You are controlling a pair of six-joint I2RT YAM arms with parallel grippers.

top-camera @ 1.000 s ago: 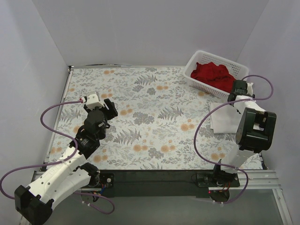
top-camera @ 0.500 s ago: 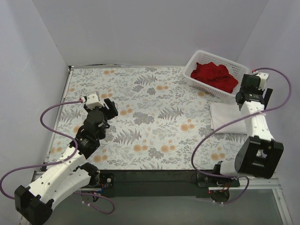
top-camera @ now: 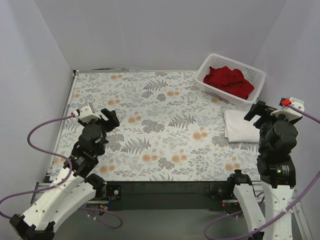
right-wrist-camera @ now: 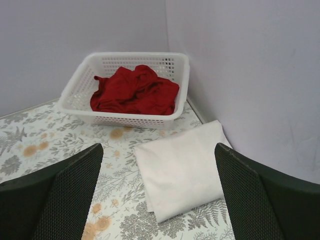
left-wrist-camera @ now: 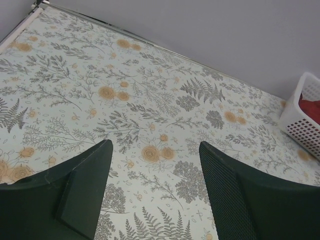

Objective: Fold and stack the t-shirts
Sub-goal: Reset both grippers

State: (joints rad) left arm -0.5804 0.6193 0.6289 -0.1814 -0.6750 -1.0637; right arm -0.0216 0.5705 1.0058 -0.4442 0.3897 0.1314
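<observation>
A white t-shirt [top-camera: 240, 126] lies folded flat on the right side of the table, just in front of the basket; the right wrist view shows it [right-wrist-camera: 180, 167] as a neat rectangle. Deep red t-shirts [top-camera: 229, 81] sit crumpled in a heap inside the basket [right-wrist-camera: 135, 90]. My right gripper [top-camera: 260, 114] hangs open above the near right edge of the white t-shirt, with nothing between its fingers [right-wrist-camera: 157, 146]. My left gripper [top-camera: 111, 118] is open over the bare left part of the table, holding nothing [left-wrist-camera: 155, 145].
The white lattice basket [top-camera: 210, 62] stands in the far right corner, close to both walls [right-wrist-camera: 125, 120]. A floral-patterned cloth [top-camera: 160, 125] covers the table. Grey walls close in the left, back and right sides.
The right arm has drawn back from the white t-shirt toward the near edge, and its jaws have opened wide. The left gripper has shifted slightly left and nearer.
</observation>
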